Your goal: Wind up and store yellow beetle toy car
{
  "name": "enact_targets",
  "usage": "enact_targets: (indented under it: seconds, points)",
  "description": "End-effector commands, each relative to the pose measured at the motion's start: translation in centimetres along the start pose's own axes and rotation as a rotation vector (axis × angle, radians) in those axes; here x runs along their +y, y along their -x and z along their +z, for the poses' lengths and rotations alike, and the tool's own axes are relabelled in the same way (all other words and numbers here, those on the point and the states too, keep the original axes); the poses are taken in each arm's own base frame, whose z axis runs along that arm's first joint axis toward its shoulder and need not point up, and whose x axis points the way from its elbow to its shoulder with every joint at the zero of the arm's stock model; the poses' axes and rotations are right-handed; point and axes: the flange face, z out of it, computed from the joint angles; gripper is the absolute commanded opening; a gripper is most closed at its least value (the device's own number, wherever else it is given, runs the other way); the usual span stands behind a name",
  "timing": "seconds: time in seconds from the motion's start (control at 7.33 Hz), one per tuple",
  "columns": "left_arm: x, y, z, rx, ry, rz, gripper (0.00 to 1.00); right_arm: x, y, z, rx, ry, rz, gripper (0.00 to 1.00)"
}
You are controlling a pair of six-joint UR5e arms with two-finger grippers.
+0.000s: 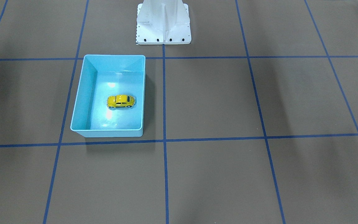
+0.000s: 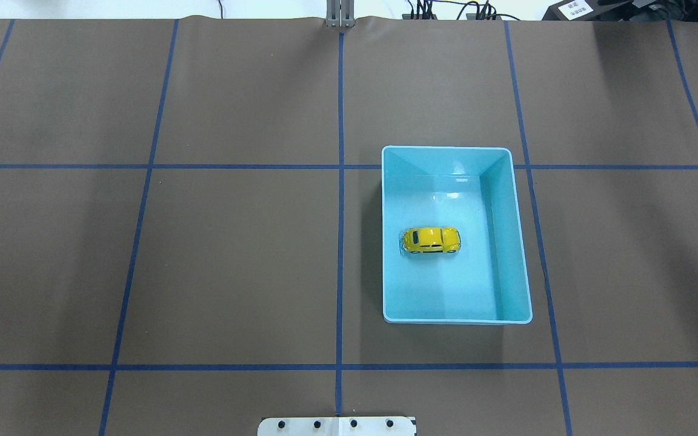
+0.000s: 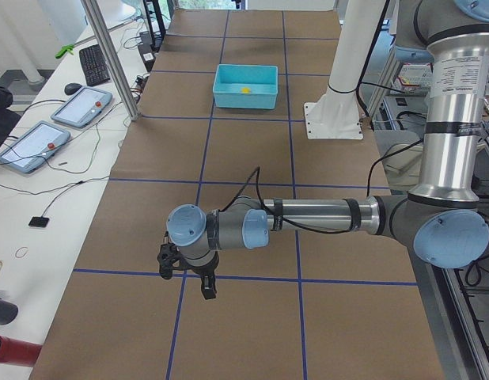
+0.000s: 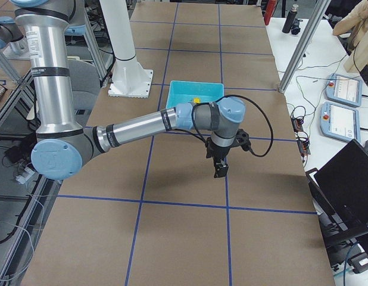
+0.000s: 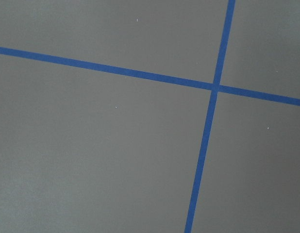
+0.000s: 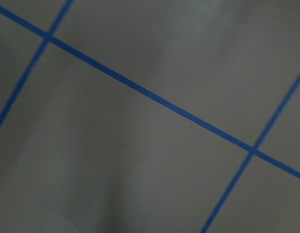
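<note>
The yellow beetle toy car (image 1: 121,101) stands on its wheels on the floor of the light blue bin (image 1: 79,102). It also shows in the overhead view (image 2: 431,240), inside the bin (image 2: 518,242), and as a yellow speck in the side views (image 3: 245,89) (image 4: 197,99). My left gripper (image 3: 206,288) shows only in the exterior left view, far from the bin, above the table. My right gripper (image 4: 220,170) shows only in the exterior right view, short of the bin. Both are open. The wrist views show only table.
The table is brown with a blue tape grid (image 2: 340,181). The white robot base (image 1: 163,23) stands at the robot's edge. Tablets (image 3: 80,105) and cables lie on the side bench; a metal post (image 3: 114,59) stands by the table's edge.
</note>
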Motion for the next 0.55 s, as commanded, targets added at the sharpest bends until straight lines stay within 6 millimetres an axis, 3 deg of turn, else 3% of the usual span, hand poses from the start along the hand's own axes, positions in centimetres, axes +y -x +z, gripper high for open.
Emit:
enact_targets:
  seconds: [0.0,0.41]
  points:
    - [0.0,0.01,0.01,0.0,0.0,0.002,1.0,1.85,-4.87,2.34,-0.006,0.003,0.077,1.0]
    - [0.0,0.01,0.01,0.0,0.0,0.002,1.0,2.0,-5.49,2.61,0.001,-0.06,0.41,1.0]
